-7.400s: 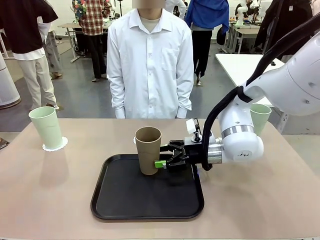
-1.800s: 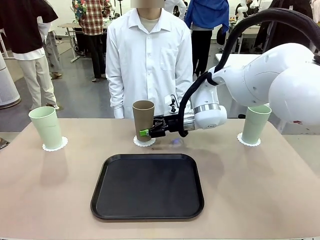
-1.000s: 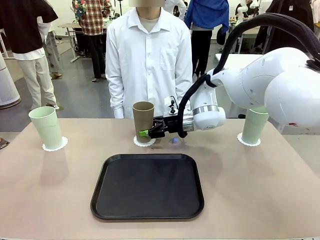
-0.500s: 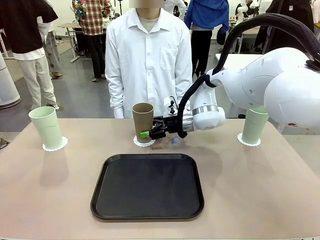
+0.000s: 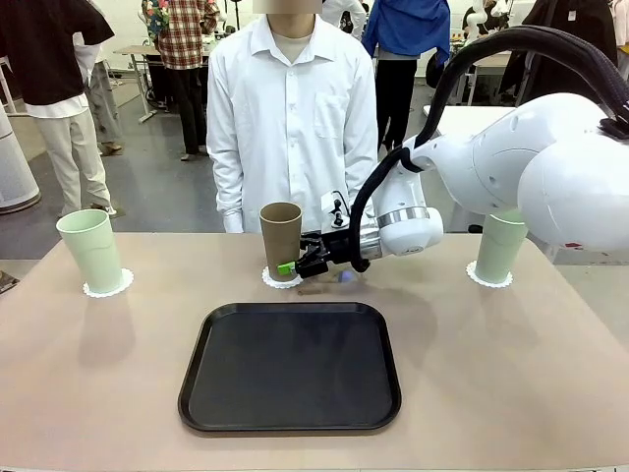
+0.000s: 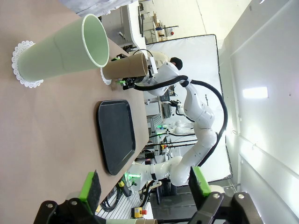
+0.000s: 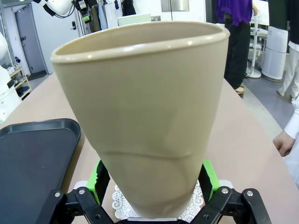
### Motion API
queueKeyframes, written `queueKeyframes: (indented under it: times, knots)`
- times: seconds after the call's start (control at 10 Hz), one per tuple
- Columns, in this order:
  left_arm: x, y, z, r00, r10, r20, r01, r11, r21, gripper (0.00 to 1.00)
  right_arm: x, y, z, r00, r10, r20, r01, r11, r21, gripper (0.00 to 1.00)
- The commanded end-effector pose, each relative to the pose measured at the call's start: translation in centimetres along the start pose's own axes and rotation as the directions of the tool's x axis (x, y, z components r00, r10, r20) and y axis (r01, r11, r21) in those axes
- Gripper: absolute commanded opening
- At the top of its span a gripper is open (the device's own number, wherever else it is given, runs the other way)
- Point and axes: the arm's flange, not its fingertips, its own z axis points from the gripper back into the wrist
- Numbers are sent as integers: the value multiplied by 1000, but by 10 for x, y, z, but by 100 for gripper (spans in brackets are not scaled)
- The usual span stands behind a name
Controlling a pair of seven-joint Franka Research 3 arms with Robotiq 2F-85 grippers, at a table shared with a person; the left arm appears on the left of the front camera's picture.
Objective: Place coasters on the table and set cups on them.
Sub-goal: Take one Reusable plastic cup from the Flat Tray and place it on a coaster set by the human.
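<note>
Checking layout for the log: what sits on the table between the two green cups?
In the front view, the brown cup on its coaster, with the right gripper at it.

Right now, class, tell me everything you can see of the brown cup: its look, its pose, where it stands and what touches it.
The brown cup is a tall, tapered tumbler without a handle, matte tan, open at the top and seemingly empty. It stands upright on a white lacy coaster on the table, beyond the black tray and in front of the person. The right end effector brackets its lower part with green pads on both sides; the gripper is open and they do not grip it.
</note>
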Motion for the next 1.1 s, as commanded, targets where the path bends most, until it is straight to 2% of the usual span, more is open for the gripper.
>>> queueKeyframes:
  times: [0.0, 1.0]
  knots:
    - [-2, -2, 0, 1000, -6, 7, 6, 1000, -1, 100, 7, -6, -1, 998, -12, -54, 12, 1000, -2, 100]
    - [-2, -2, 0, 1000, -6, 7, 6, 1000, -1, 100, 16, -11, 47, 991, -64, -114, 53, 994, -98, 100]
